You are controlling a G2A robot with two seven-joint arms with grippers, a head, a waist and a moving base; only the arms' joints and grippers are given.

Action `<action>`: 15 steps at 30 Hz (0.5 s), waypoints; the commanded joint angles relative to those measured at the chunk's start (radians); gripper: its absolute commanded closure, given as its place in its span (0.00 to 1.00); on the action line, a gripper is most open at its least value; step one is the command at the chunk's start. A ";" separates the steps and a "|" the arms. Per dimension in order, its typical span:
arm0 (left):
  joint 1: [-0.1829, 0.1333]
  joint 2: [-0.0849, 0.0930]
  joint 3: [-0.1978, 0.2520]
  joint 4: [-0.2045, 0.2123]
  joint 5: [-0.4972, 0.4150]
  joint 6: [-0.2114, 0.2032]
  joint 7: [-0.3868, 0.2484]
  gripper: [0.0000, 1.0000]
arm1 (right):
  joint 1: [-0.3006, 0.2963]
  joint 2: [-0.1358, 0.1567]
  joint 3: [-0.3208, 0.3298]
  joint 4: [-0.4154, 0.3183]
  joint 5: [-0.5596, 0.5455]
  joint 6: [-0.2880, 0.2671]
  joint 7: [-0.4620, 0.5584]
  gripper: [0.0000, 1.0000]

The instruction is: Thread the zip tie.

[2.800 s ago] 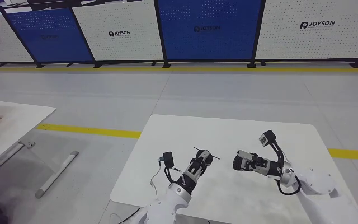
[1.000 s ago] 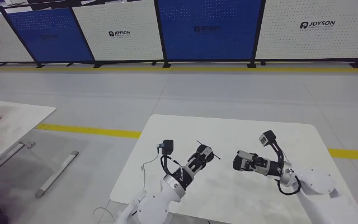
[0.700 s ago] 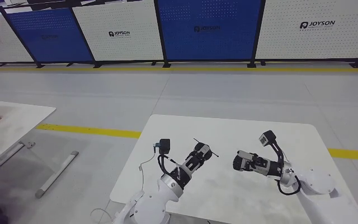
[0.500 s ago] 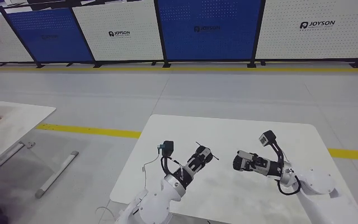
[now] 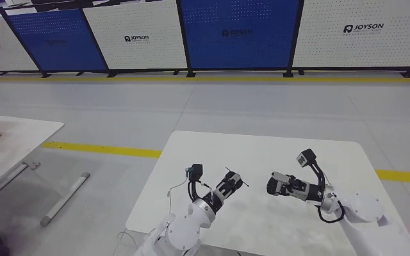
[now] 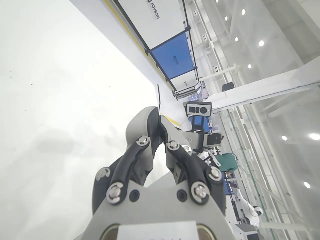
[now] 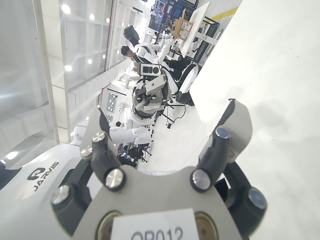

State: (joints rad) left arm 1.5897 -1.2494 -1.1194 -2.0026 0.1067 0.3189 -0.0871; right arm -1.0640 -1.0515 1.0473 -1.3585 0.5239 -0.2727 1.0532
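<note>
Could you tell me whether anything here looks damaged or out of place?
Only the right gripper: the black pads on its open fingers look ragged at the edges. The zip tie sits pinched in the left gripper.

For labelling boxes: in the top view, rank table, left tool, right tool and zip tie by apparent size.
1. table
2. left tool and right tool: look alike, not ranked
3. zip tie, a thin strip

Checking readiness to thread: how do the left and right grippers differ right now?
The left gripper is shut on the zip tie; the right gripper is open. The left gripper has the tie's strip sticking out past its fingertips; the right gripper holds nothing. Both hang over the white table, facing each other.
</note>
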 commanded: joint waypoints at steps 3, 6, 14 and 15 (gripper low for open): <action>-0.017 -0.003 0.009 0.054 0.019 0.021 0.030 1.00 | 0.000 0.000 0.000 0.000 0.000 0.000 0.000 0.00; -0.025 -0.006 0.016 0.071 0.018 0.021 0.043 1.00 | 0.000 0.000 0.000 0.000 0.000 0.000 0.000 0.00; -0.031 -0.015 0.005 -0.004 -0.083 -0.017 0.070 1.00 | 0.000 0.000 0.000 0.000 0.000 0.000 0.000 0.00; -0.024 -0.016 -0.002 -0.028 -0.115 -0.035 0.073 1.00 | 0.000 0.000 0.000 0.000 0.000 0.000 0.000 0.00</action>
State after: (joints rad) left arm 1.5599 -1.2643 -1.1155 -2.0078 0.0232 0.3000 -0.0183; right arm -1.0640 -1.0515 1.0473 -1.3585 0.5239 -0.2727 1.0532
